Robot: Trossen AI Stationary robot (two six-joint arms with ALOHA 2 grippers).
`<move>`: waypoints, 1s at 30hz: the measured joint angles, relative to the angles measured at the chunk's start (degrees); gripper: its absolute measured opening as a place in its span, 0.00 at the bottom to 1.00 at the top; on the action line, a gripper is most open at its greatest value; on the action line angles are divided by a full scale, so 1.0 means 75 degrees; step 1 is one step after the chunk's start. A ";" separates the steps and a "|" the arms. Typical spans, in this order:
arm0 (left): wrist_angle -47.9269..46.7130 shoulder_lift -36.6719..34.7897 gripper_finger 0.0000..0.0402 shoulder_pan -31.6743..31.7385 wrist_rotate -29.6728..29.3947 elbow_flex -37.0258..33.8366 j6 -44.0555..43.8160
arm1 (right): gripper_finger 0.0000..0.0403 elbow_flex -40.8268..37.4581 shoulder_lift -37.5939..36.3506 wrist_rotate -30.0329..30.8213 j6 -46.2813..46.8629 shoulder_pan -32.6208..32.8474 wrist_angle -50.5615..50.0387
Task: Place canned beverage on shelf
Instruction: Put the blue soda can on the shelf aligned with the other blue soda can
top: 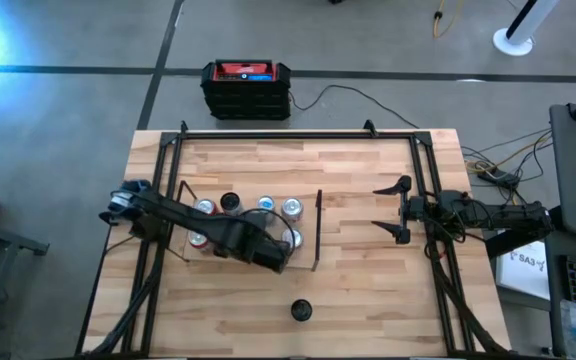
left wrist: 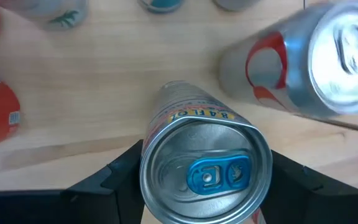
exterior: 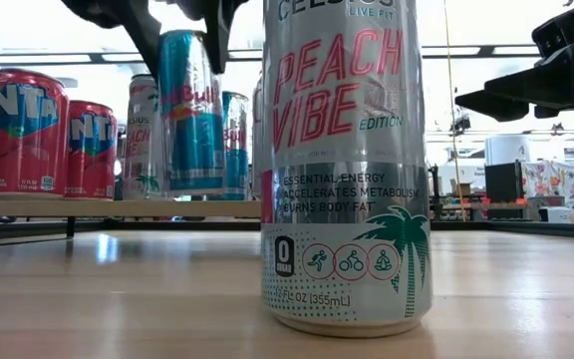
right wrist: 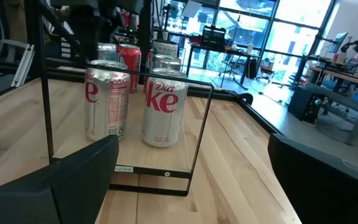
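a: where are we with this one?

b: our left hand [left wrist: 207, 186] is clamped around a can with a blue pull tab [left wrist: 207, 171], holding it over the shelf [top: 303, 232], near its right end, just beside the diet coke can [right wrist: 164, 107]. we judge this is the set-down step.

a: and the shelf is crowded?

b: yes. fanta cans [exterior: 23, 130] sit at its left end, more cans in the middle, and the black upright bar [top: 316, 230] closes the right edge. another can, the peach vibe can [exterior: 345, 165], stands alone on the bench [top: 368, 290], near the front, well apart from the shelf.

a: so how do we do it well?

b: we should lower straight down, keep the can upright, and watch the gap to the diet coke can and the bar. we release only once the base rests flat on the board, then lift clear vertically so our fingers don't clip a neighbour.

a: the other arm?

b: our right hand [top: 396, 211] waits at the right side of the bench, fingers spread wide, holding nothing.
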 joint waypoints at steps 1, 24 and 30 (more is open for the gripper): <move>0.0069 -0.0069 0.55 0.0064 0.0050 -0.0103 0.0058 | 0.99 0.0000 0.0000 -0.0001 0.0007 -0.0002 0.0001; 0.0262 -0.0280 0.55 0.1084 0.0966 -0.0412 0.1826 | 0.99 0.0000 0.0000 -0.0003 0.0005 -0.0001 0.0000; 0.0262 -0.0257 0.57 0.1209 0.0965 -0.0412 0.2105 | 0.99 0.0000 0.0000 0.0000 -0.0006 -0.0001 0.0002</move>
